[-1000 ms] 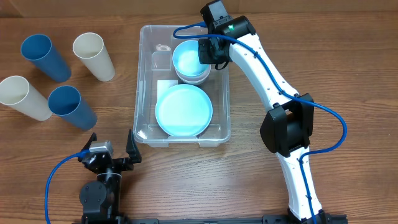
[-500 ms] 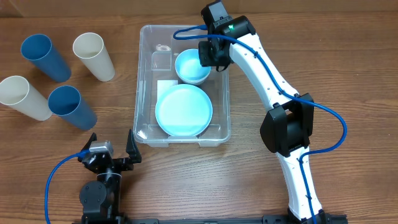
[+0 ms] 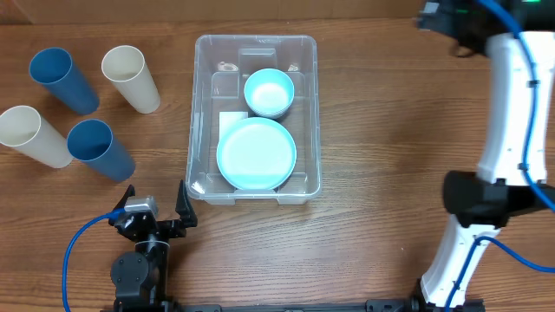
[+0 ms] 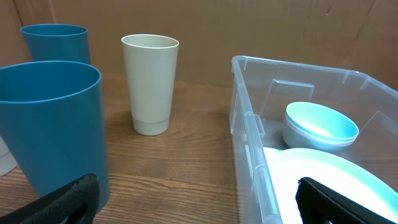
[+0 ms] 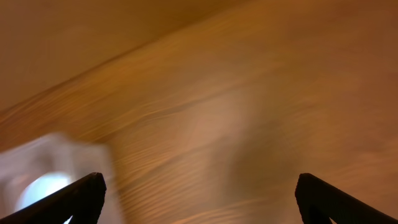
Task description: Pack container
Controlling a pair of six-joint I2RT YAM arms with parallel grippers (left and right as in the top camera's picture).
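The container (image 3: 201, 113) is a clear bin at the table's middle. Inside it, a light-blue plate (image 3: 256, 154) lies at the near end and a light-blue bowl (image 3: 269, 91) sits nested on another bowl behind the plate. My right arm (image 3: 512, 95) is at the far right edge, well away from the bin. The right gripper (image 5: 199, 193) is open over bare wood with nothing between its fingers, and the bin shows as a blur (image 5: 37, 168) to its left. My left gripper (image 3: 157, 201) is open and empty near the bin's front-left corner. The left wrist view shows the bin wall (image 4: 249, 124) and the bowl (image 4: 320, 124).
Several cups stand left of the bin: a blue one (image 3: 61, 78) and a cream one (image 3: 130, 76) at the back, a cream one (image 3: 33, 134) and a blue one (image 3: 100, 147) nearer. The nearest blue cup (image 4: 53, 124) is close to my left gripper's left finger.
My right gripper opened and let go of the light-blue bowl, which now rests in the container. The right arm then swung away to the far right. The left arm has not moved.
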